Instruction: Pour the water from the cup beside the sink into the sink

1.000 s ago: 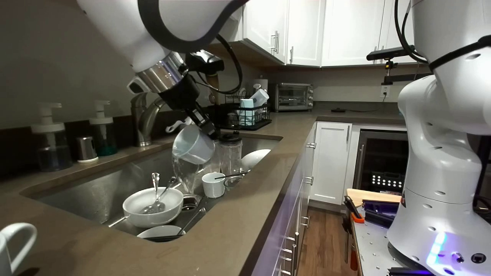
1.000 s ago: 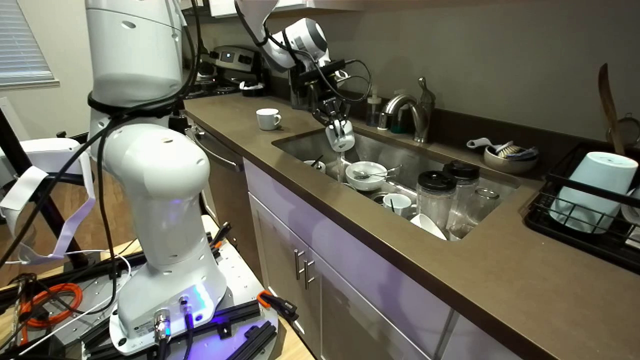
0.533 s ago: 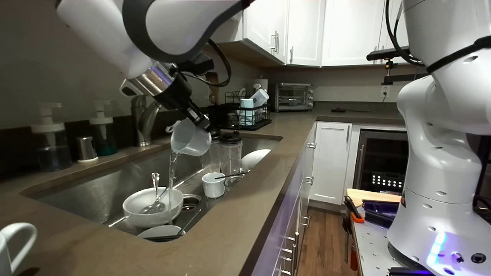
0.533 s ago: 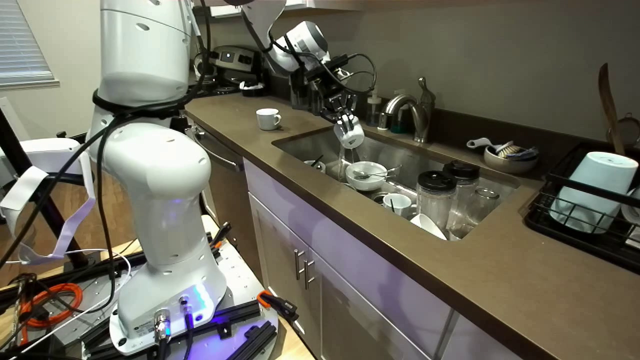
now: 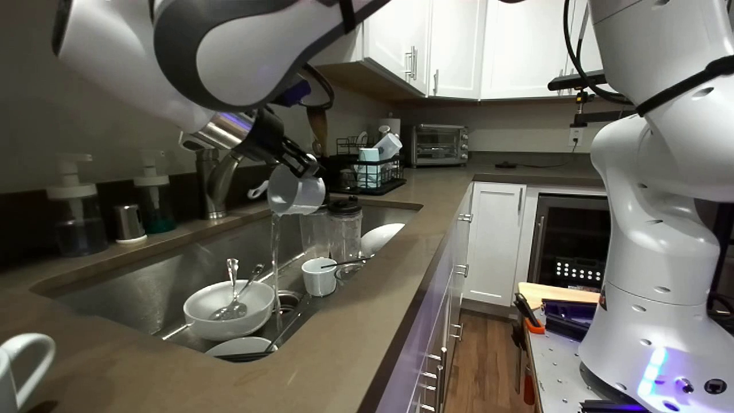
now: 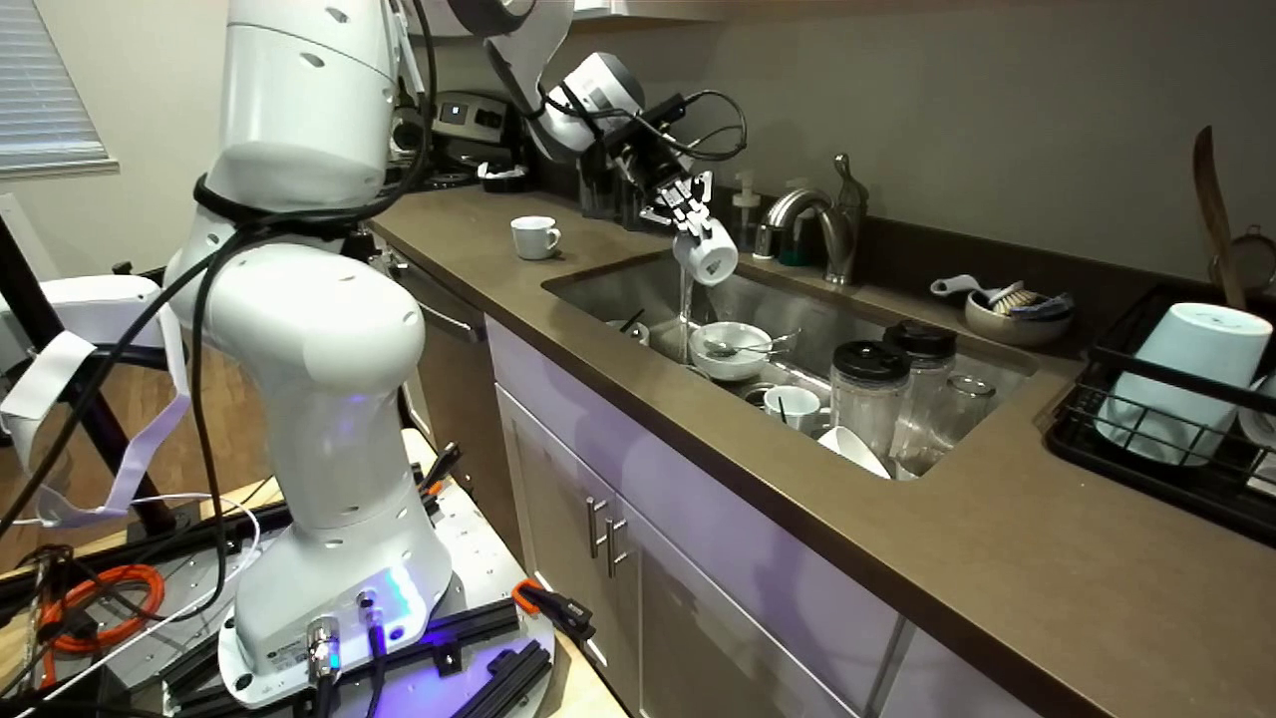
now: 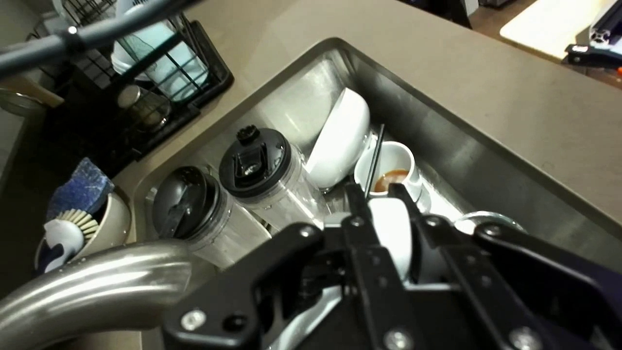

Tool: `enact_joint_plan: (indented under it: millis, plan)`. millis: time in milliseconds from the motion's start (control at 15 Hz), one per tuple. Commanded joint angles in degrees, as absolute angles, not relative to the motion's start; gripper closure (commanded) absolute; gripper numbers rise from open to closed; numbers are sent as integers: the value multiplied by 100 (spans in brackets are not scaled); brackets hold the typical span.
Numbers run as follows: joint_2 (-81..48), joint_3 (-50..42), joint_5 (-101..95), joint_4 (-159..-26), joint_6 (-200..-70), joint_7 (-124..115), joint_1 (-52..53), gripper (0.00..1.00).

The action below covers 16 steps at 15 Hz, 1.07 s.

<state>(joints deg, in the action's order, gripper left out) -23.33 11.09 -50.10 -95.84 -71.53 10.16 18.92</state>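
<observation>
Your gripper [image 7: 378,197] has the cup [image 5: 301,194] tipped over the sink [image 5: 137,295], water [image 5: 276,252] running out

Reading an exterior view from left to right, you first meet a mug [image 5: 7,383] on the counter [image 5: 344,344], cut by the frame so that mostly its handle shows. Behind the sink stand two pump bottles [image 5: 80,221] with a small metal tumbler [image 5: 131,222] between them, then the faucet [image 5: 218,186]. Inside the sink, a white bowl [image 5: 212,327] holds metal utensils [image 5: 232,268]. Just right of that bowl, your water comes down near the drain [image 5: 288,299]; exactly where it lands is hard to make out.

Above is your cup, apart from what lies below, tilted well over with its mouth to the left and the water leaving at the lower rim. Your gripper slants down from the upper left, and the cup hangs just below its fingers [image 7: 357,206], touching them. You have it clamped: in the wrist view, white cup surface fills the gap between the two, though you can't tell there whether they pinch the wall or the handle.

Lower and farther right, an upright mug [image 5: 319,281] stands in the sink with a dark stick [image 5: 350,262] leaning in it and brown liquid [image 7: 392,176] at its bottom, seen from the wrist. Next come black-lidded jars [image 5: 345,234] and a tilted bowl [image 5: 381,236], then the dish rack [image 5: 395,185] and the toaster oven [image 5: 440,144] past the sink's far end.
</observation>
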Motion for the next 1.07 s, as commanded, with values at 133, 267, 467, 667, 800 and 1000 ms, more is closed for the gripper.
enact_joint_plan:
  millis: [133, 267, 467, 667, 800, 1000]
  plan:
    - [-2820, 1130, -5647, -9003, -6038, 1108, 2098, 94]
    - [-2937, 1141, -5812, -8906, -5807, 1133, 2129, 94]
    - [-3077, 1156, -6006, -8797, -5579, 1145, 2158, 94]
    - [-3163, 1170, -6134, -8740, -5453, 1167, 2171, 94]
    - [-3208, 1174, -6174, -8702, -5400, 1172, 2171, 94]
    - [-3256, 1183, -6229, -8652, -5331, 1179, 2171, 94]
